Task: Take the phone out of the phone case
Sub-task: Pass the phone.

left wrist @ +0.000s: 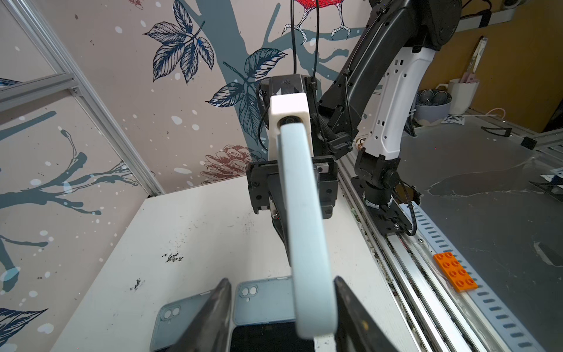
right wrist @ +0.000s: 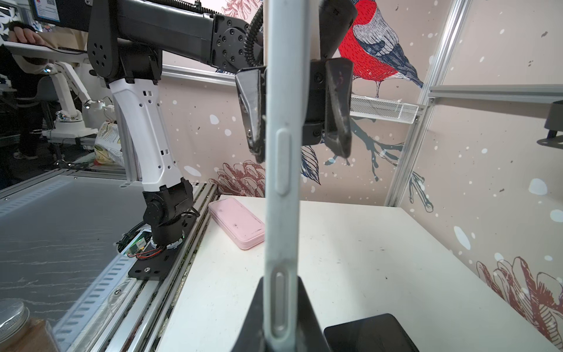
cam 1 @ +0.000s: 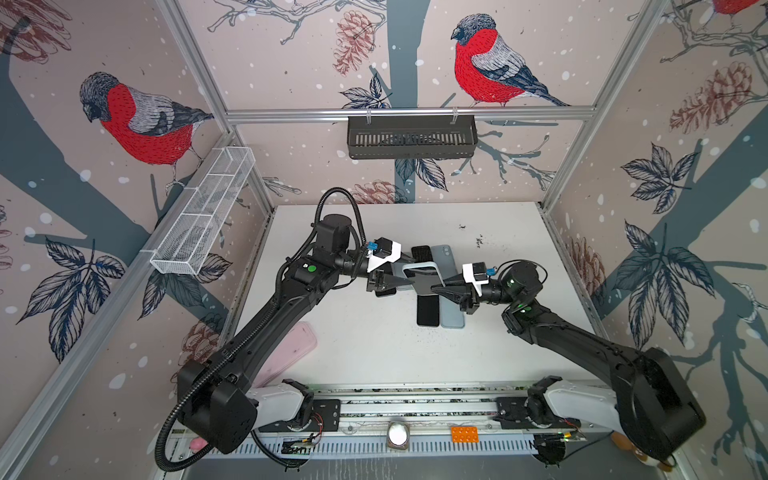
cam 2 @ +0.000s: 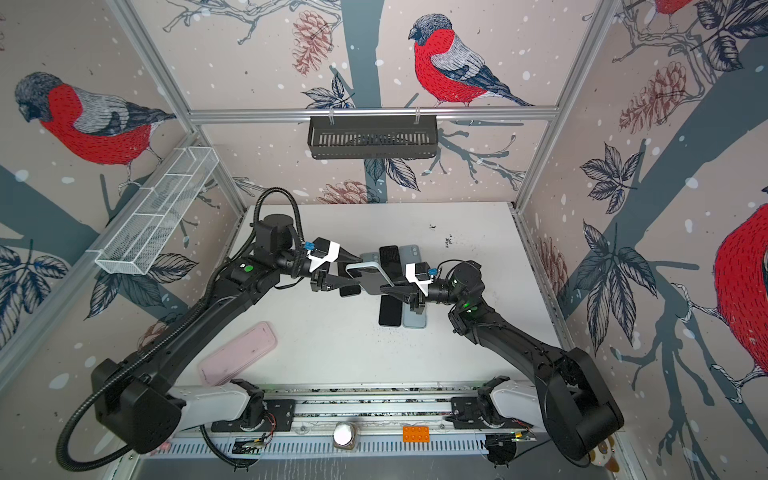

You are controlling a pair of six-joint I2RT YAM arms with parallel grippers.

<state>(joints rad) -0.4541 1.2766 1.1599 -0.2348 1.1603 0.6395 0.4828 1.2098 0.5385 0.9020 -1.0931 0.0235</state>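
No words, brands or numbers legible anywhere, blue-edged label (right wrist: 45,6) with a QR-like pattern behind the left arm (right wrist: 170,27) too blurred to read, small white sticker (cam 1: 304,266) on that arm likewise illegible

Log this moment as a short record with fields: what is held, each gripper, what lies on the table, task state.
held item: phone in a light blue case, up off the table, between the two arms
right gripper: shut on one end of it
left gripper: open, fingers either side of the other end
on table: pink case near the left arm; black phone and blue case side by side below the held one
task state: phone not yet out of its case
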